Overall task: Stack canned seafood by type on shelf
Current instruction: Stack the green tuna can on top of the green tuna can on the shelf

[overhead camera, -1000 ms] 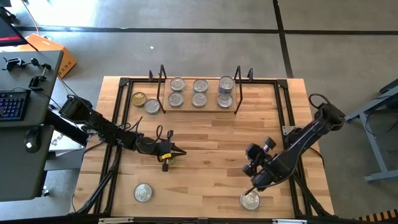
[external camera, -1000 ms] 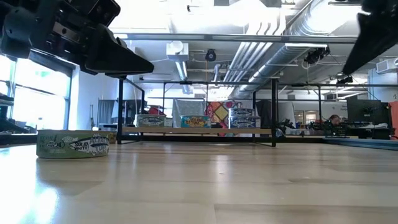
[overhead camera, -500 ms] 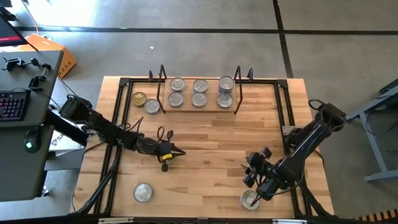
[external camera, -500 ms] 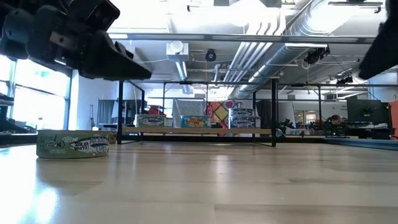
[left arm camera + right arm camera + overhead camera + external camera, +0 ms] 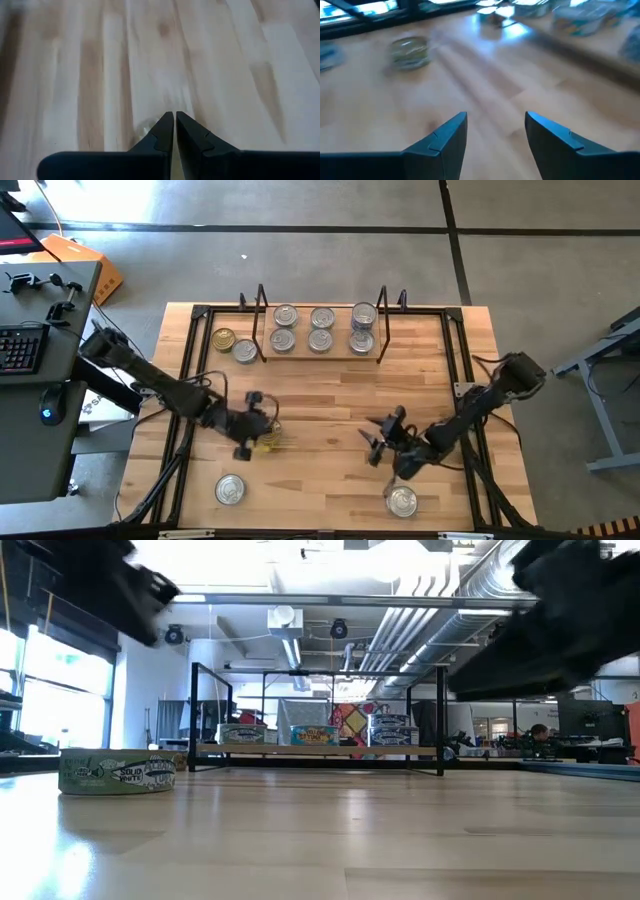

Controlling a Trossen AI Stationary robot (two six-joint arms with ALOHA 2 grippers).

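Tins of seafood, short and round with shiny lids, sat in several places on the pale planked tabletop (image 5: 330, 395). Six or so silver-lidded ones stood on the shelf (image 5: 320, 352), a low light-wood board with black wire uprights at each end, at the far edge; the pile by its right upright (image 5: 363, 315) looked taller than the rest. Just outside the left upright lay a gold-lidded tin (image 5: 224, 339) touching a silver one (image 5: 245, 351). Two more silver tins lay at the near edge: one near the left corner (image 5: 230, 489), one toward the right (image 5: 402, 501).

The left claw (image 5: 268, 442) hung over another gold-lidded tin left of the tabletop's middle, its dark tapered fingers pressed together and holding nothing. The right claw (image 5: 376, 442) hovered a little beyond the near-right tin, not touching it, its wedge-shaped fingers (image 5: 445, 135) spread apart and empty.

From table height, the near-left tin (image 5: 117, 771) showed a green printed paper label.
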